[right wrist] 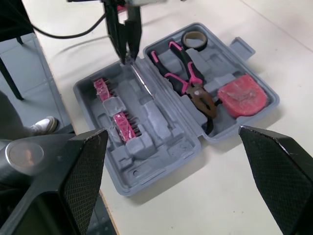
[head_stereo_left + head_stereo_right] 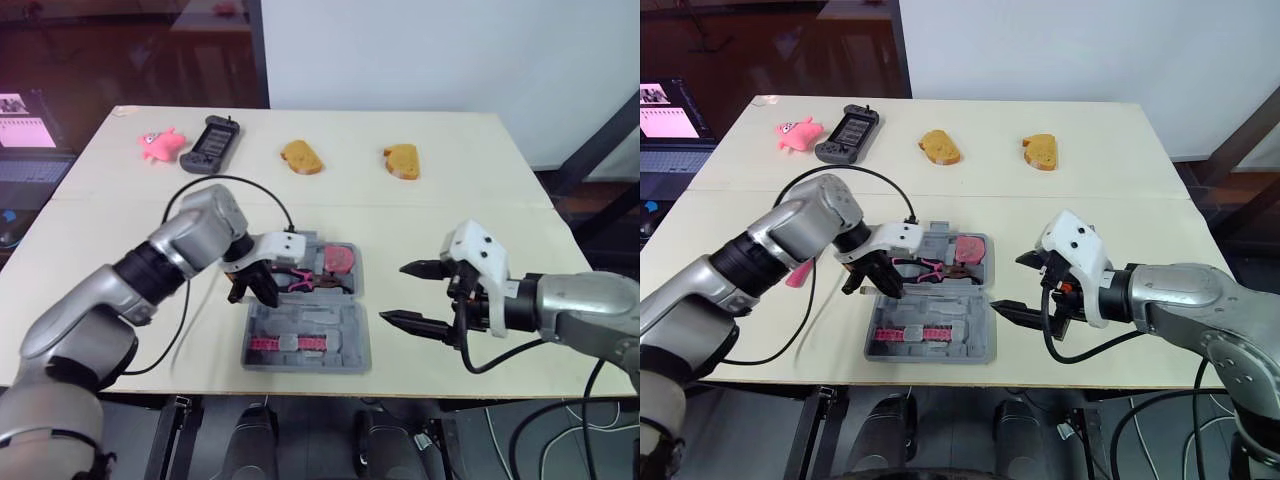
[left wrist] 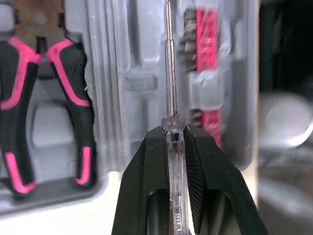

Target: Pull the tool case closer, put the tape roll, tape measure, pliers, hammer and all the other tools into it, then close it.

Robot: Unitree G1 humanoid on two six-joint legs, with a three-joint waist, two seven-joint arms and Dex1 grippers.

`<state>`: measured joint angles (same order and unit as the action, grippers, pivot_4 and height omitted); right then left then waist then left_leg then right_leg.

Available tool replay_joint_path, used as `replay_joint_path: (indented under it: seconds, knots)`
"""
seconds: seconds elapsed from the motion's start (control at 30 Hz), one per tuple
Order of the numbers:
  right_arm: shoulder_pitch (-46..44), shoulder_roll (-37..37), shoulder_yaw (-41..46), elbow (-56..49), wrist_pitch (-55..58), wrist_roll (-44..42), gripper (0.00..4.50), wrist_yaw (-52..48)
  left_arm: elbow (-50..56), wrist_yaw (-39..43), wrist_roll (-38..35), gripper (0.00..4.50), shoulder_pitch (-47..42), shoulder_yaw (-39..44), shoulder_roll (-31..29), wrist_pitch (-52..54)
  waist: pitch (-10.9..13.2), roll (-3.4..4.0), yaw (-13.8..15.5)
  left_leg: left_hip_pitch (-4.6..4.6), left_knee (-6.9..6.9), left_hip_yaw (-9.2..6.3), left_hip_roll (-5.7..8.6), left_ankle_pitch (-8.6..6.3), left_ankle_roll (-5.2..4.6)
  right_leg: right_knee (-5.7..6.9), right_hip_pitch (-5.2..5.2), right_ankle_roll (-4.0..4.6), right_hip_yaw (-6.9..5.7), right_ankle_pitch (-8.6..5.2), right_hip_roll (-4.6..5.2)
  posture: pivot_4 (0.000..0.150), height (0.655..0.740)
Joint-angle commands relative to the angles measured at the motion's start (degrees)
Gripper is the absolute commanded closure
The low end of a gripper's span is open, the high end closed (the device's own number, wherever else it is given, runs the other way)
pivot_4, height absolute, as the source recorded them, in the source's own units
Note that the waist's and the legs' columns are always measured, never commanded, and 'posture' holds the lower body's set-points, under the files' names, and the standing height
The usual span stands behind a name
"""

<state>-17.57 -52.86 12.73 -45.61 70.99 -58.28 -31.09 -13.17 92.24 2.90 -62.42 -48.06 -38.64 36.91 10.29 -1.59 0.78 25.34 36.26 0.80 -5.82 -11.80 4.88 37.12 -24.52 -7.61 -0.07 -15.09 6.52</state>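
The left gripper [image 3: 173, 132] pinches a clear-handled screwdriver [image 3: 170, 73] low over the open tool case [image 2: 352, 345], its shaft beside the pliers [image 1: 183, 78]. The right gripper [image 2: 398, 293] hangs spread wide just right of the case. The next move looks like lowering the screwdriver, seating it, then releasing.

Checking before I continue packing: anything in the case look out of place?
Nothing stands out. The pliers, tape roll and tape measure sit in recesses of the tool case; the left gripper holds a screwdriver over it.
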Motion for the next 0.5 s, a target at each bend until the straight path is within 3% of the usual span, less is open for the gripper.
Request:
replay_joint_path:
  seconds: [0.03,0.33,0.5]
  knots:
    - [0.5,-0.5,0.9,-2.2,-0.3,-1.7,0.00,1.9,-3.7,0.1,4.0,4.49,-2.4,-1.5,2.1,-2.5,0.0,0.00,0.0,0.00,0.01,0.00,0.00,0.00,0.00,0.00,0.00,0.00,0.00,0.00,0.00,0.150,0.7207]
    - [1.7,-0.9,-0.4,-1.9,-1.6,-1.0,0.00,4.2,-10.8,-1.7,11.5,4.49,-4.5,-2.5,9.3,2.7,0.0,-0.01,0.0,0.01,0.02,-0.01,0.00,-0.01,-0.02,0.01,0.00,0.00,0.00,0.00,0.00,0.150,0.7207]
    - [2.1,-1.0,-1.0,-1.8,-2.3,-0.7,0.00,4.5,-10.7,-0.7,12.6,4.49,-3.9,-2.3,9.7,1.7,0.0,-0.01,0.0,0.02,0.02,-0.02,0.01,-0.01,-0.02,0.01,0.00,0.00,0.00,0.00,0.00,0.150,0.7207]
